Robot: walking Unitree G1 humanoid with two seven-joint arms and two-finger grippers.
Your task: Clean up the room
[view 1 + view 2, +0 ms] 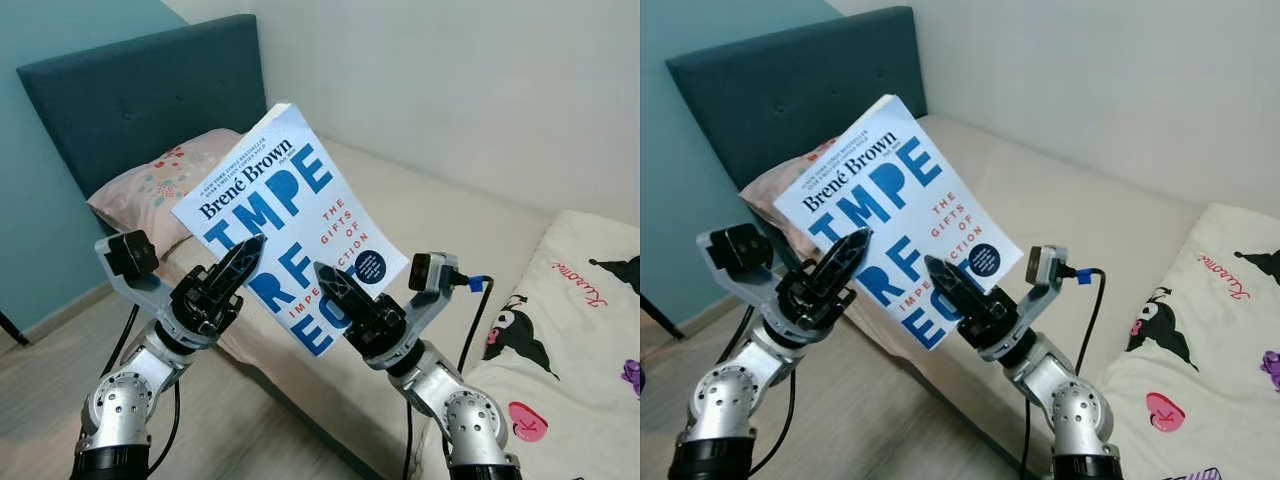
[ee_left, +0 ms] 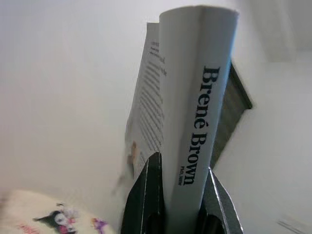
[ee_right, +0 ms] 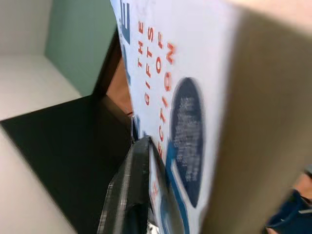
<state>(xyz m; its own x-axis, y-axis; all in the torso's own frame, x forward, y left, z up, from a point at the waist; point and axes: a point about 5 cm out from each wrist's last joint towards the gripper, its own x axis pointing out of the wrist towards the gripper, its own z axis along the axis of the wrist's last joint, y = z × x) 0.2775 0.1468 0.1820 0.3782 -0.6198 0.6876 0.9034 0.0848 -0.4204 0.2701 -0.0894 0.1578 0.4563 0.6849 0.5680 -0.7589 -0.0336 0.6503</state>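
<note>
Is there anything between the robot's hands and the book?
No. Both hands already hold the book: the left hand clamps its spine edge, the right hand grips its lower edge. The book is up in the air above the bed, in front of the pillow.

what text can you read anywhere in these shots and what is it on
"Brené Brown": author name on the front cover of the book, and again on its spine, where the left gripper clamps it.
"THE GIFTS OF IMPERFECTION": title on the cover, partly hidden by the right gripper, which holds the lower edge.
Small line above the author name and the dark round badge: too small to read.
Red script on the cartoon blanket: "Kuromi".
</note>
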